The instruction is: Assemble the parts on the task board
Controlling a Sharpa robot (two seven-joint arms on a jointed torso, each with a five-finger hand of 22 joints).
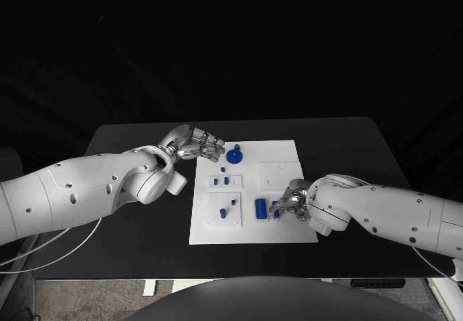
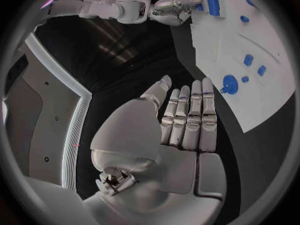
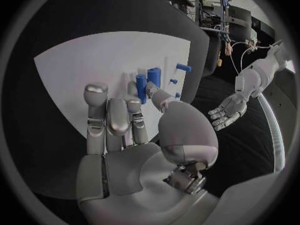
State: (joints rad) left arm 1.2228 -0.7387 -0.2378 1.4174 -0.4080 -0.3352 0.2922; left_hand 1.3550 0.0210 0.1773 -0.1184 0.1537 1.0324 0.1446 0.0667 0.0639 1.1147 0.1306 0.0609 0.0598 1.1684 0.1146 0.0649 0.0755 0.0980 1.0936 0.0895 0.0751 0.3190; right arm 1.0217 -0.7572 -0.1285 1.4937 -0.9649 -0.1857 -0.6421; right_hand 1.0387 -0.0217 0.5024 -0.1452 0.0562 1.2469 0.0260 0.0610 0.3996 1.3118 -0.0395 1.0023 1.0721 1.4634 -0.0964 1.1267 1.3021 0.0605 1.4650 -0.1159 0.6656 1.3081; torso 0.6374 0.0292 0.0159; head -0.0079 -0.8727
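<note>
- The left hand [image 1: 198, 145] is hovering at the task board's [image 1: 280, 154] far left corner; its fingers are lying straight and slightly apart, holding nothing
- A round blue part [image 1: 235, 157] is sitting just beside it; smaller blue parts [image 1: 224, 181] are lying mid-board
- The right hand [image 1: 294, 200] is resting at the board's near right, fingers closed, thumb touching 2 upright blue parts [image 3: 148, 80]
</note>
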